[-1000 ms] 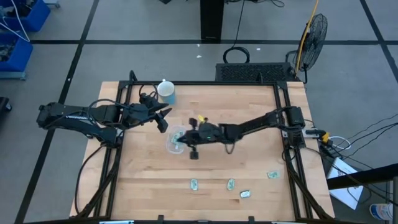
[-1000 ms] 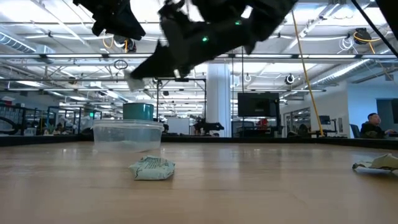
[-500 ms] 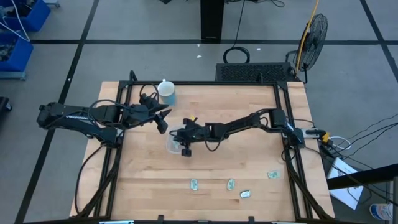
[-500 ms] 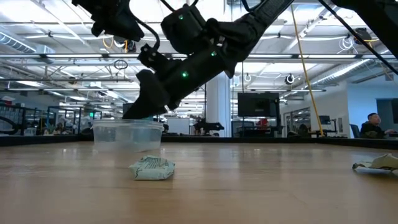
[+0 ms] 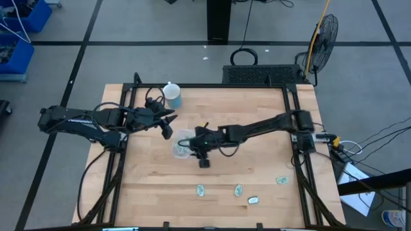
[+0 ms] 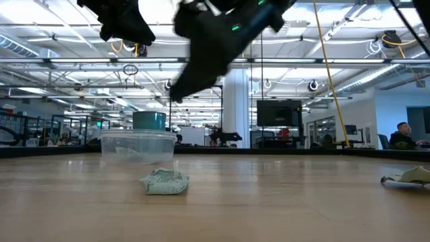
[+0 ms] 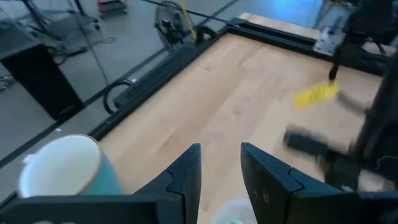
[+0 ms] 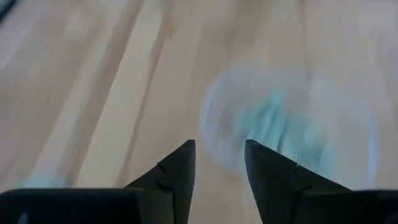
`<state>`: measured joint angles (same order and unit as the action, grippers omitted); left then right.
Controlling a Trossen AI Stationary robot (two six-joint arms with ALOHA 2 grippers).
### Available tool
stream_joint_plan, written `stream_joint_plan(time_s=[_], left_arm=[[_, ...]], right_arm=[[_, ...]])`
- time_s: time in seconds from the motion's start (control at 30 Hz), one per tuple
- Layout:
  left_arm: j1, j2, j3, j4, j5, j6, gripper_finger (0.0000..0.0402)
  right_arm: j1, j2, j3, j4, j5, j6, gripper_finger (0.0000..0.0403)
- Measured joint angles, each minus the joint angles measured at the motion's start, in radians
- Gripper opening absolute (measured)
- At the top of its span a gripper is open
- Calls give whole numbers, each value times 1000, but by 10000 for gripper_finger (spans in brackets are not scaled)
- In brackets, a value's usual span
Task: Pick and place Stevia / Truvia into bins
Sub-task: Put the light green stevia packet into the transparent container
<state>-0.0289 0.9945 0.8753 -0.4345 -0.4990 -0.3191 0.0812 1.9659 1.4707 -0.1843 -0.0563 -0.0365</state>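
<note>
The clear bin (image 5: 180,148) stands on the table left of centre; blurred green Stevia sachets (image 8: 273,118) lie inside it. My right gripper (image 5: 191,145) hovers above the bin's right side, open and empty (image 8: 217,155). In the low view it hangs well above the bin (image 6: 138,144). Several more sachets lie flat near the front edge (image 5: 200,190), (image 5: 238,190), (image 5: 253,200), (image 5: 281,181); one of them shows crumpled in the low view (image 6: 164,181). My left gripper (image 5: 168,125) waits open, raised above the table at the bin's far left (image 7: 221,168).
A light blue cup with a white inside (image 5: 172,95) stands at the far left of the table, close to my left gripper. Black frame rails (image 5: 295,128) run along the table's sides. Bare wood lies between the bin and the front sachets.
My right gripper went down to the bin's rim, then came up again and drew a little toward the table's right edge. The pale sachet that showed at its fingertips a second ago no longer shows there.
</note>
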Motion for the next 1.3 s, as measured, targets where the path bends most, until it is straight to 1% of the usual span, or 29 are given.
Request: stream_joint_plan(time_s=[0.07,0.17,0.3,0.4,0.43,0.53,0.63,0.7,0.77,0.8,0.87,1.0,1.1,1.17,1.3], left_arm=[[-4,0,0,0,41,0,117],[-16,0,0,-4,97,1,117],[-45,5,-2,1,238,71,117],[-88,37,-10,17,324,122,117],[-103,53,-11,19,336,140,117],[-139,109,-11,57,333,216,117],[-151,173,-11,136,275,283,117],[-148,206,-11,199,231,331,117],[-138,236,-11,281,193,373,117],[-132,249,-11,319,181,389,117],[-116,264,-11,374,182,404,117],[-84,278,-11,411,192,401,118],[-67,278,-11,407,192,388,117],[-59,278,-11,406,192,389,117],[-46,278,-11,407,194,393,117]], right_arm=[[29,-59,-26,-119,0,38,126],[95,-159,-111,-189,3,101,121],[204,-286,-274,-182,18,238,120],[300,-378,-413,-141,93,370,123],[331,-406,-460,-121,117,423,125],[430,-462,-601,-36,186,606,129],[508,-490,-694,1,231,757,129],[553,-515,-730,-57,274,865,129],[583,-541,-738,-153,287,979,129],[598,-560,-738,-215,282,1035,129],[623,-598,-738,-331,232,1136,129],[663,-667,-738,-528,59,1322,130],[696,-683,-738,-621,-49,1432,130],[716,-681,-738,-647,-79,1465,130],[742,-657,-755,-642,-78,1492,130]])
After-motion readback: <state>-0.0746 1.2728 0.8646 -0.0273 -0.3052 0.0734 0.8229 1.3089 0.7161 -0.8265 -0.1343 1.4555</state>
